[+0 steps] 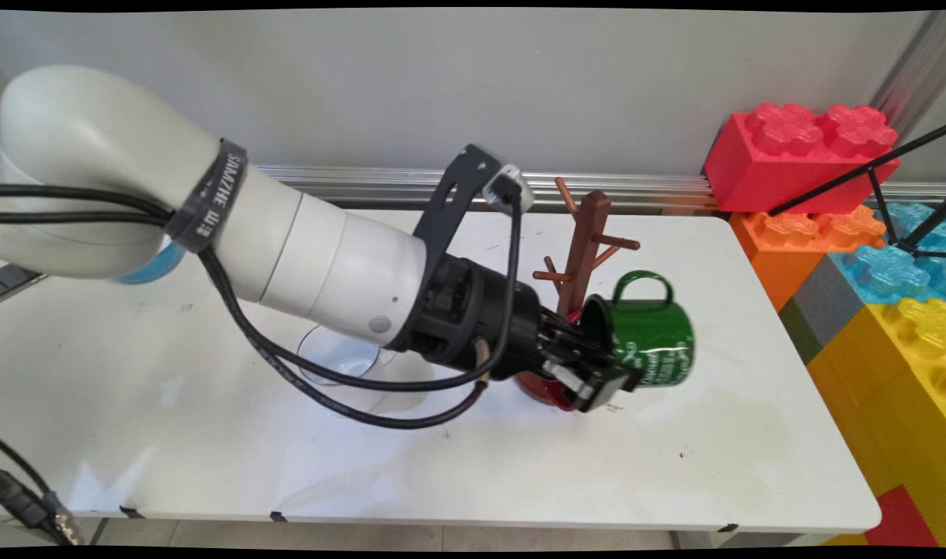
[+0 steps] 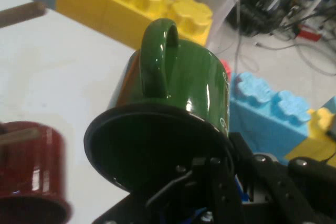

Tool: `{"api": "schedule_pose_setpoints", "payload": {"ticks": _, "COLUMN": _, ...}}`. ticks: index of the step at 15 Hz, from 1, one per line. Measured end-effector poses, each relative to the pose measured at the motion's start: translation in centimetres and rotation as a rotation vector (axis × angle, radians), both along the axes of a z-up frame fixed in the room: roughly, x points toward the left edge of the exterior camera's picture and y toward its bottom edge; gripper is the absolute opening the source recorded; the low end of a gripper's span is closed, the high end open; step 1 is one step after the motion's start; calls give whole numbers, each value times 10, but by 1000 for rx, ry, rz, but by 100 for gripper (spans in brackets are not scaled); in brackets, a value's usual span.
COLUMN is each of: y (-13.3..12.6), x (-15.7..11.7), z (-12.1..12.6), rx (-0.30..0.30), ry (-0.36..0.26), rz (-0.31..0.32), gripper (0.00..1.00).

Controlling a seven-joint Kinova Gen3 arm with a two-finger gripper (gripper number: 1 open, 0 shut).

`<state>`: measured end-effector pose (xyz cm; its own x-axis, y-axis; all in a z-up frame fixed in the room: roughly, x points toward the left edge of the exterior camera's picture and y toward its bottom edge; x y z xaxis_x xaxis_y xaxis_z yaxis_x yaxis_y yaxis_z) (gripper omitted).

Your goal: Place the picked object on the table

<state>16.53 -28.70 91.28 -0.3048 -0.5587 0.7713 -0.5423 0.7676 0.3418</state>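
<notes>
The black 2-finger tool (image 1: 597, 376) grips the rim of a glossy green enamel mug (image 1: 650, 334), held on its side above the white worktop (image 1: 209, 435), handle up, beside a brown wooden mug tree (image 1: 586, 241) and a red mug (image 2: 29, 174).

white table (image 1: 675, 466) fills lower frame, surface scuffed and faintly stained; brown wooden mug tree (image 1: 586, 248) upright at centre, toward far edge; red mug (image 1: 543, 388) at tree's foot, partly hidden; white mug (image 1: 341, 361) left of centre, partly hidden; big toy bricks (image 1: 892, 326) stacked beside table's right edge
</notes>
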Motion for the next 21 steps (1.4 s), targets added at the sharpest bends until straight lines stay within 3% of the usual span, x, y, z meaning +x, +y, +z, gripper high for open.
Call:
{"api": "schedule_pose_setpoints", "payload": {"ticks": 4, "y": -11, "x": 17, "z": 5, "rx": -14, "ry": -85, "rz": -4, "gripper": 0}}
{"api": "schedule_pose_setpoints", "payload": {"ticks": 8, "y": -24, "x": 37, "z": 26, "rx": -10, "ry": -161, "rz": -19, "gripper": 0}}
{"api": "schedule_pose_setpoints", "payload": {"ticks": 21, "y": -35, "x": 80, "z": 76, "rx": 18, "ry": -410, "rz": -161, "gripper": 0}}
